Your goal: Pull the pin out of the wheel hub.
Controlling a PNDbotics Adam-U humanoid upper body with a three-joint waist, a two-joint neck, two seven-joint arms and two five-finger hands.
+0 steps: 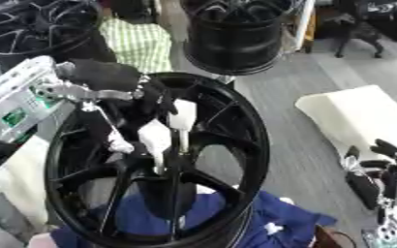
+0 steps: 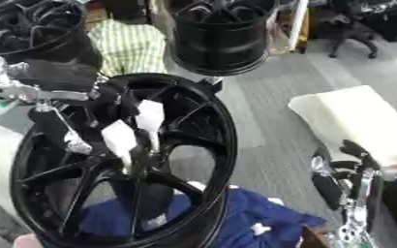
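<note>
A: Since the wheel (image 1: 155, 160) is a big black metal rim lying face up over a blue cloth (image 1: 261, 218), I'd judge it heavy and stiff; it won't flex, but it could shift if tugged sideways.

B: And the pin?

A: I can't pick it out for certain. The left hand (image 1: 151, 123) reaches down into the spokes, its white-tipped fingers (image 1: 182, 115) curled just above the hub (image 1: 164, 172). Whether they pinch anything, I cannot tell; a thin bright rod shows just below them.

B: How would it handle?

A: Probably small, hard, smooth, so slippery. Take it near its exposed end and draw straight along its axis.

B: The right hand (image 1: 380, 177)?

A: Idle, low and well apart from those fingers, its own fingers relaxed, holding nothing.
</note>
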